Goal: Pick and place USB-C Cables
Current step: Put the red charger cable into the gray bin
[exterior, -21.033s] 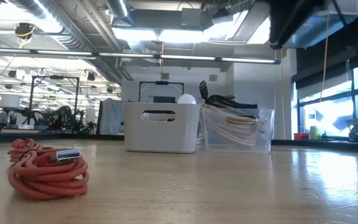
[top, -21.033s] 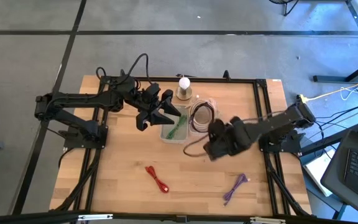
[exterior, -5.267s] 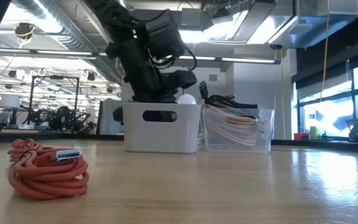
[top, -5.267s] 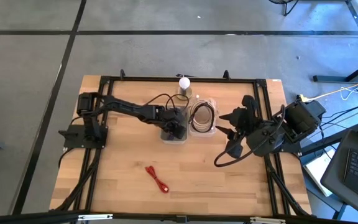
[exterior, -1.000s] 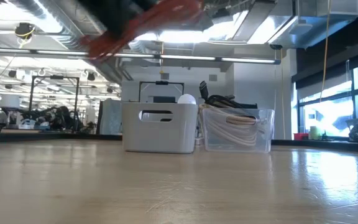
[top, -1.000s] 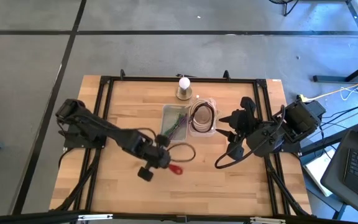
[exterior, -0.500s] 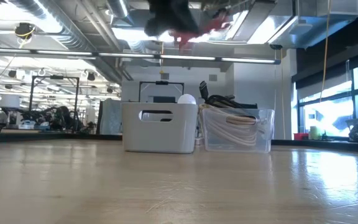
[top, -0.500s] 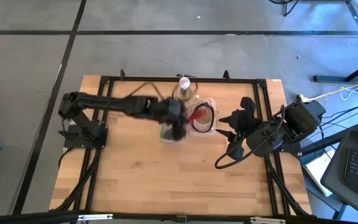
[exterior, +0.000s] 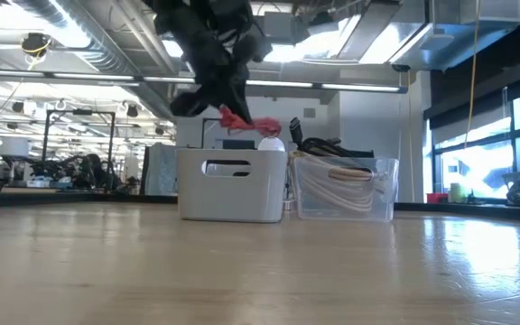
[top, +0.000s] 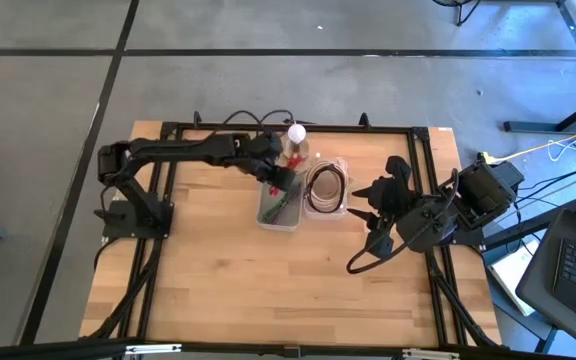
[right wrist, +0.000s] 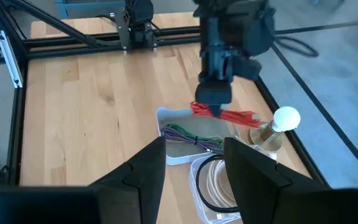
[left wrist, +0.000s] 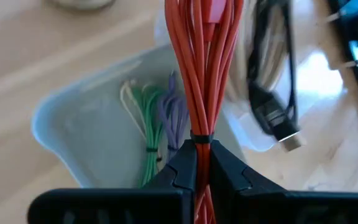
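Observation:
My left gripper [top: 277,178] is shut on a folded red USB-C cable bundle [left wrist: 204,62] and holds it over the white bin [top: 290,222], whose rim also shows in the left wrist view [left wrist: 73,99]. In that bin lie a green bundle [left wrist: 148,127] and a purple bundle [left wrist: 173,115]. A clear bin [top: 340,205] beside it holds cream coils [exterior: 339,185] and a black cable [left wrist: 272,112]. My right gripper [right wrist: 194,180] is open, raised at the table's right side [top: 376,207], and holds nothing. My left gripper pinches the red bundle between its two fingers, right at the dark band [left wrist: 200,135] that ties the strands together. The fingers [left wrist: 182,168] slant down from above and lie across the bundle. The bundle sticks out past the fingertips [exterior: 246,120], clear of the bin.
A white ball on a round metal base [top: 295,135] stands just beyond the two bins at the far edge. A black frame [top: 168,130] runs round the wooden table. Bare wood [top: 298,290] lies toward the near edge.
My left gripper has swung from the table's near middle toward the far edge, over the white bin, carrying the red bundle clear of the table. Its wrist has rolled, so the bundle has turned about. It has stayed shut on the bundle.

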Controlling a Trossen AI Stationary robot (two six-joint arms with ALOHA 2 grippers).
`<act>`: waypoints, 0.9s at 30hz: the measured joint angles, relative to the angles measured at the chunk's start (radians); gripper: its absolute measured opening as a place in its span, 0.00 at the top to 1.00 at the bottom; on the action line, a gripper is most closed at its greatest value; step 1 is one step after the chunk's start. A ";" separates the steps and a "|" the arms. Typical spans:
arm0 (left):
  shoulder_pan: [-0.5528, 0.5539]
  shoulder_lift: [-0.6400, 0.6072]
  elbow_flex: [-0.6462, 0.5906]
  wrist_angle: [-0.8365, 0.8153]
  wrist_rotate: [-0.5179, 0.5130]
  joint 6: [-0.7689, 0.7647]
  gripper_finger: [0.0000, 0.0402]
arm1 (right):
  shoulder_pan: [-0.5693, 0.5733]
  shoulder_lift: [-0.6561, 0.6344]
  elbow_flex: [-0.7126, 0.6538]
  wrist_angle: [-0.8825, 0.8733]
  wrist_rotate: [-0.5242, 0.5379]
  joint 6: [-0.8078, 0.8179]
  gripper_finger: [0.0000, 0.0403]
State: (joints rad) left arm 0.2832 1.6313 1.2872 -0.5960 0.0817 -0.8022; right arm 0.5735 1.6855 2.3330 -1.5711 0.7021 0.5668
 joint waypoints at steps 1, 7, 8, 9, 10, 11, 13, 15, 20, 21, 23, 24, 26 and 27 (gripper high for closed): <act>-0.005 0.000 -0.020 0.013 0.000 -0.016 0.97 | 0.000 0.000 0.000 0.000 0.000 -0.002 0.59; -0.058 0.000 -0.087 0.078 0.002 -0.101 0.97 | 0.000 0.000 0.000 0.000 -0.016 -0.033 0.59; -0.069 0.000 -0.091 0.082 0.001 -0.111 0.97 | 0.000 0.000 0.000 0.000 -0.016 -0.037 0.59; -0.079 0.000 -0.095 0.085 -0.004 -0.119 0.97 | 0.000 0.000 0.000 0.000 -0.016 -0.046 0.59; -0.089 0.000 -0.099 0.085 -0.009 -0.127 0.97 | 0.000 0.000 0.000 0.000 -0.016 -0.051 0.59; -0.098 0.000 -0.102 0.080 -0.016 -0.131 0.97 | 0.000 0.000 0.000 0.000 -0.016 -0.051 0.59; -0.110 0.000 -0.102 0.072 -0.035 -0.133 0.97 | 0.000 0.000 0.000 0.000 -0.016 -0.051 0.59; -0.116 0.000 -0.102 0.071 -0.046 -0.138 0.97 | 0.000 0.000 0.000 0.000 -0.016 -0.051 0.59; -0.117 0.010 -0.102 0.072 -0.052 -0.138 0.97 | 0.000 0.000 0.000 0.000 -0.034 -0.051 0.59; -0.117 0.019 -0.102 0.073 -0.053 -0.138 0.97 | 0.000 0.000 0.000 0.000 -0.038 -0.049 0.59; -0.117 0.036 -0.103 0.064 -0.048 -0.138 0.97 | 0.000 0.000 0.000 0.000 -0.042 -0.043 0.59; -0.117 0.047 -0.103 0.072 -0.043 -0.138 0.97 | 0.000 0.000 0.000 0.000 -0.043 -0.038 0.59; -0.117 0.072 -0.103 0.080 -0.026 -0.138 0.97 | 0.000 0.000 0.000 0.000 -0.045 -0.025 0.59; -0.119 0.085 -0.103 0.076 -0.019 -0.134 0.97 | 0.000 0.000 0.000 0.000 -0.049 -0.024 0.59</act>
State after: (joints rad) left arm 0.1642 1.7165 1.1843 -0.5204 0.0624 -0.9364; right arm 0.5735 1.6855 2.3330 -1.5709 0.6535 0.5426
